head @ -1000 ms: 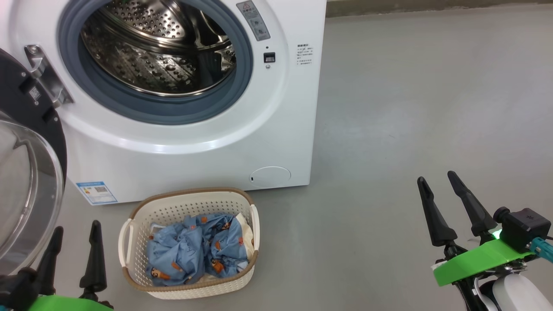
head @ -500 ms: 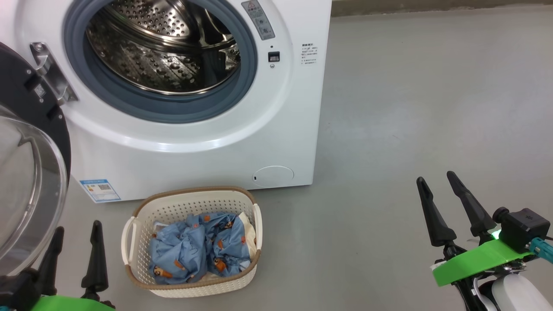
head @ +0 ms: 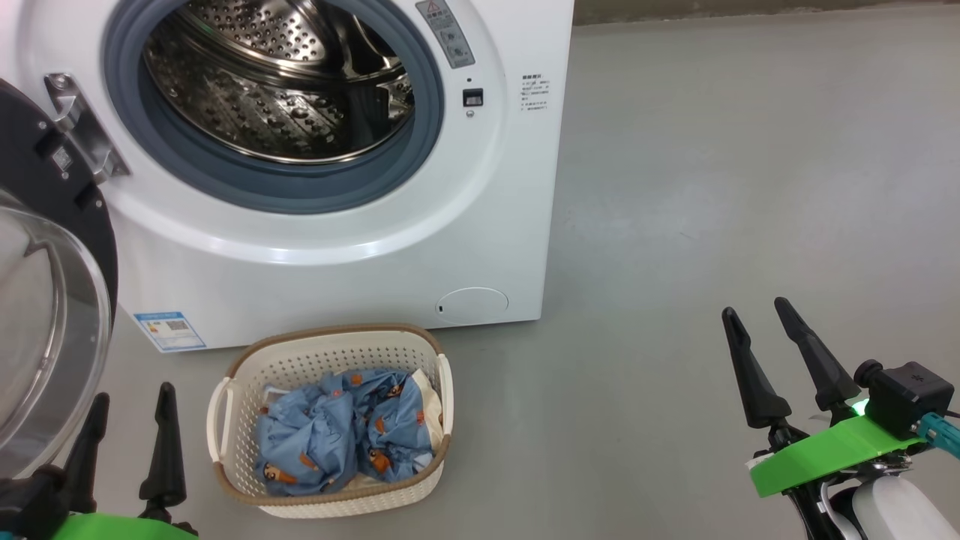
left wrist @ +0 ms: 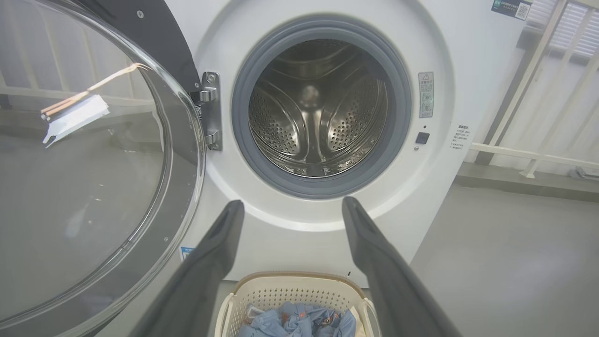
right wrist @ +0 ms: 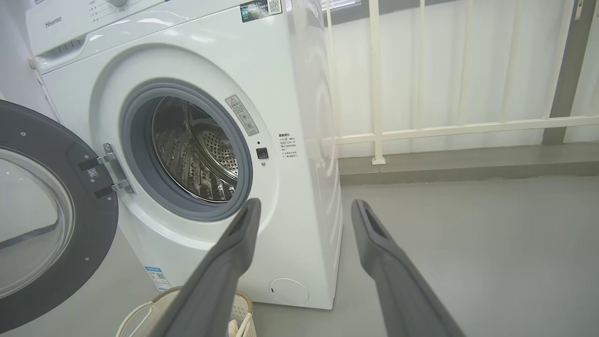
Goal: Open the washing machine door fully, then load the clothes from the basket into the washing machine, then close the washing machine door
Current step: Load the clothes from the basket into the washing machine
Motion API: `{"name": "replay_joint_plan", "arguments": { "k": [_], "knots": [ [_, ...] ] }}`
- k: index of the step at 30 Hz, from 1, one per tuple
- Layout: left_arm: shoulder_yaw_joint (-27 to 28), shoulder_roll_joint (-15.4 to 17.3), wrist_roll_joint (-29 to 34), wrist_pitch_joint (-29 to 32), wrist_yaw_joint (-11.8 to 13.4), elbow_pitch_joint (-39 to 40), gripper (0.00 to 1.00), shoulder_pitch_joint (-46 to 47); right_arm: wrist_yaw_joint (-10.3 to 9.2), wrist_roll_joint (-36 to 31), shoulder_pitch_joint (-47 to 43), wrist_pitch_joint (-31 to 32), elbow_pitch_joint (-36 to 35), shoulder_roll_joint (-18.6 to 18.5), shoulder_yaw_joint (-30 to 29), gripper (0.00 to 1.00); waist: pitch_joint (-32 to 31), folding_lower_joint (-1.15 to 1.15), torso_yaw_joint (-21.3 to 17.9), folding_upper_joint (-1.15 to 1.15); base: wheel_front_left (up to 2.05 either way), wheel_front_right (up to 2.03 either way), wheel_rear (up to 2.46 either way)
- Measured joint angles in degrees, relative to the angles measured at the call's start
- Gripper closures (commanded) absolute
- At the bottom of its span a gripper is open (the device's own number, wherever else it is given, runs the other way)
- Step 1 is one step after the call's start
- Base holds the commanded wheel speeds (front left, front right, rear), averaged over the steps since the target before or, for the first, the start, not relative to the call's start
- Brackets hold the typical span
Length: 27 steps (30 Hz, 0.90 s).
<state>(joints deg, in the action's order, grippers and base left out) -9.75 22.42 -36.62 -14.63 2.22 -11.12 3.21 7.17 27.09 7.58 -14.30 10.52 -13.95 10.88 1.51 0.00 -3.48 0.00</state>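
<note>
While the door (head: pixel 45 322) stands swung wide to the left, the machine (head: pixel 337 247) faces its steel drum near. Just before it sits the basket (head: pixel 330 334), long axis left-right, holding crumpled blue bear-print clothes (head: pixel 337 442). Left gripper (head: pixel 133 394) and right gripper (head: pixel 756 307) have fingers parted, empty.

Smooth grey floor (head: pixel 750 187) stretches back to a white railing (right wrist: pixel 376 93).

Washer (head: pixel 337 255): big, white, drum showing.
Door (head: pixel 45 315): swung out to the left.
Basket (head: pixel 330 334): on the floor (head: pixel 712 187), near the washer.
Clothes (head: pixel 337 442): blue, bunched inside the basket.
Left gripper (head: pixel 133 394): fingers apart, beside the basket.
Right gripper (head: pixel 754 307): fingers apart, well away.
</note>
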Motion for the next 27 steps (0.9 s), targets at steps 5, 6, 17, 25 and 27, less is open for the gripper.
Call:
{"name": "replay_joint_plan", "arguments": {
  "k": [5, 6, 17, 25, 27],
  "knots": [
    [0.26, 0.00, 0.00, 0.00, -0.01, 0.00, 0.00, 0.02, 0.00, -0.02, 0.00, 0.00, -0.01, 0.03, 0.01, 0.00, 0.35, 0.00, 0.13, 0.00, 1.23, -1.23, 0.00],
    [0.35, 0.00, 0.00, 0.00, -0.08, 0.00, 0.00, 0.02, 0.00, -0.13, 0.00, 0.00, -0.01, 0.04, 0.01, 0.00, 0.41, 0.00, 0.18, 0.00, 1.45, -1.45, 0.00],
    [0.62, 0.00, 0.01, 0.00, -0.53, -0.09, 0.00, 0.10, 0.00, -0.60, 0.02, 0.00, -0.05, 0.63, 0.04, 0.00, 1.26, 0.00, 0.83, 0.00, 1.44, -1.44, 0.00],
    [0.92, -0.02, 0.01, 0.00, -0.76, -0.09, 0.00, 0.37, 0.00, -0.68, 0.03, 0.00, -0.04, 0.94, 0.10, 0.00, 1.54, 0.01, 1.17, 0.00, 0.80, -0.80, 0.00],
    [0.98, -0.02, 0.01, 0.00, -0.76, -0.08, 0.00, 0.37, 0.00, -0.68, 0.03, 0.00, -0.04, 0.98, 0.10, 0.00, 1.62, 0.01, 1.21, 0.00, 0.12, -0.12, 0.00]
  ]
}}
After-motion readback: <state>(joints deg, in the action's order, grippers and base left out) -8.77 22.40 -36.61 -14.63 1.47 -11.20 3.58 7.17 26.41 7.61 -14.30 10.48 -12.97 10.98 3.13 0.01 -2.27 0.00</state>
